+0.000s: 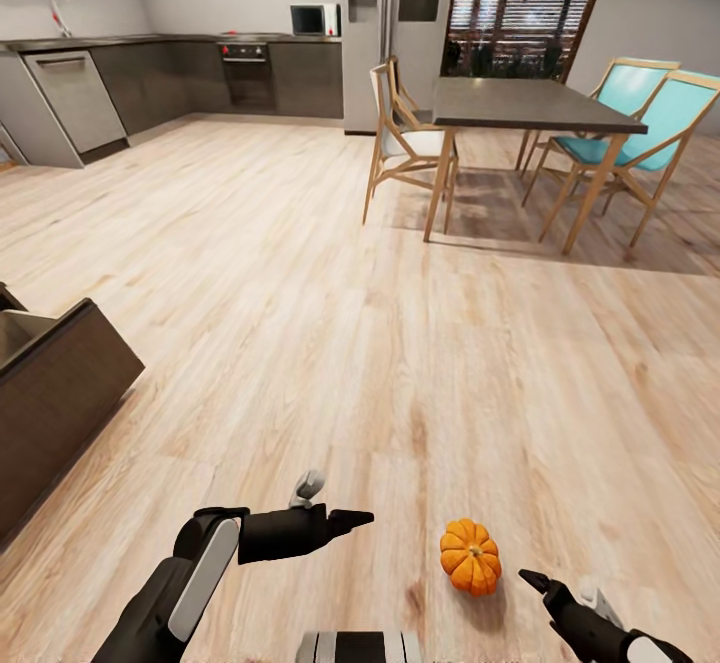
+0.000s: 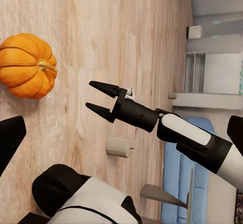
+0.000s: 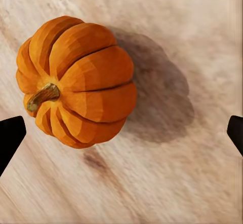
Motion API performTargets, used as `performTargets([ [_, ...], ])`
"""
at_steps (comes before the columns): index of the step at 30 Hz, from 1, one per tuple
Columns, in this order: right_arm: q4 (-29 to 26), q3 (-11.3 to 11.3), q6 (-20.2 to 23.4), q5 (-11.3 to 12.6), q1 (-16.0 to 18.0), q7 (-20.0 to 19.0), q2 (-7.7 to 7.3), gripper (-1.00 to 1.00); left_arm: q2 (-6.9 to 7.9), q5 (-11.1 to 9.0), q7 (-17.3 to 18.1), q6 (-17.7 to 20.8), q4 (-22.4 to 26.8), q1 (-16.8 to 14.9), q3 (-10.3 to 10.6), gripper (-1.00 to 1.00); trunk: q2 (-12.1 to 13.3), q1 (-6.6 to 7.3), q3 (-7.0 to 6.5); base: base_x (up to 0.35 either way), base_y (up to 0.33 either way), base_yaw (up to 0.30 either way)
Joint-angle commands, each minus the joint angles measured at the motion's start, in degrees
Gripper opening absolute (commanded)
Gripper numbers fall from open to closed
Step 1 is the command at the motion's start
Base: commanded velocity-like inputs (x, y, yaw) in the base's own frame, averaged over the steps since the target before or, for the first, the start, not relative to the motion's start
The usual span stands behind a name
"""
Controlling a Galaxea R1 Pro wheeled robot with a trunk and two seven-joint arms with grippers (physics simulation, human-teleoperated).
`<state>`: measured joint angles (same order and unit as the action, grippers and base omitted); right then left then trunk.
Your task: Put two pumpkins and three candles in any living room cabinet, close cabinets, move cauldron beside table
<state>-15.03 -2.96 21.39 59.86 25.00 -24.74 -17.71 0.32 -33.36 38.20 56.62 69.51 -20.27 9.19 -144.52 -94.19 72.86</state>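
An orange ribbed pumpkin (image 1: 470, 556) lies on the wood floor just ahead of me, between my two arms. My right gripper (image 1: 535, 583) hovers close beside it, open and holding nothing; in the right wrist view the pumpkin (image 3: 76, 82) sits off to one side of the wide gap between the fingertips (image 3: 10, 135). The left wrist view shows the same pumpkin (image 2: 28, 66), the open right gripper (image 2: 97, 97) and a small beige candle (image 2: 119, 146) on the floor near the right arm. My left gripper (image 1: 355, 520) is open and empty, left of the pumpkin.
The dark-brown cabinet (image 1: 60, 393) stands at the left edge with its top drawer pulled out. A dining table (image 1: 530, 103) with wooden and turquoise chairs (image 1: 405, 138) is far ahead on the right. Kitchen counters (image 1: 150, 73) line the back wall.
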Motion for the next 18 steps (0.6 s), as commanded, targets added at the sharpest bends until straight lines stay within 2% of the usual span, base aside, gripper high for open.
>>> performTargets([
  [1,0.00,-0.30,0.17,0.45,0.03,-0.51,-0.05,1.00,0.03,-0.04,0.12,0.25,0.02,-0.03,0.04,1.00,-0.03,-0.01,0.27,0.000,0.000,0.000],
  [7,0.08,-0.30,0.08,0.35,0.05,-4.69,-0.12,1.00,0.03,-0.04,0.12,0.25,0.02,-0.03,0.05,1.00,-0.11,-0.17,1.60,0.000,0.000,0.000],
  [18,0.02,-0.30,0.00,0.35,0.03,-5.36,-0.06,1.00,0.03,-0.04,0.12,0.25,0.02,-0.03,0.07,1.00,-0.26,-0.45,4.04,0.000,0.000,0.000],
])
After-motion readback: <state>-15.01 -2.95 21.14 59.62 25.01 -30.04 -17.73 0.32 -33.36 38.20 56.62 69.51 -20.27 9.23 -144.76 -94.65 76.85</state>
